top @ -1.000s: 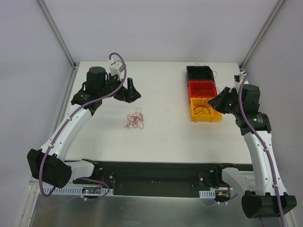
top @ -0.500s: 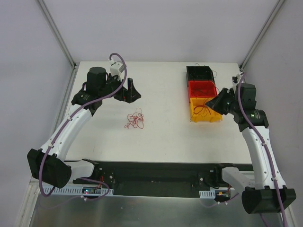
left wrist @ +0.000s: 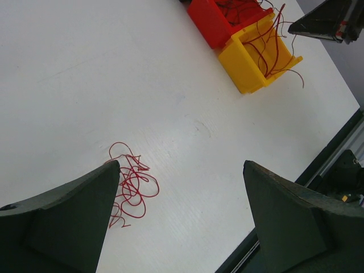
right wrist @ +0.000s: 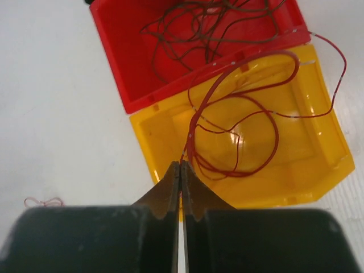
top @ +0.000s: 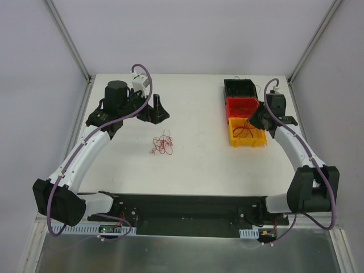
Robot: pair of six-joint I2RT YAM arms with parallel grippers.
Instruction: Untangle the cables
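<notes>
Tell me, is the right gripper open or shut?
Shut. In the right wrist view the right gripper has its fingertips pressed together, pinching a red cable over the yellow bin.

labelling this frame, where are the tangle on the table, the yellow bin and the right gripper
tangle (top: 162, 143), top view, middle of the red loops.
yellow bin (right wrist: 313, 148), right wrist view, bare floor by its right wall.
right gripper (right wrist: 180, 166), right wrist view, between its shut fingertips, pinching a wire (right wrist: 192, 122).
</notes>
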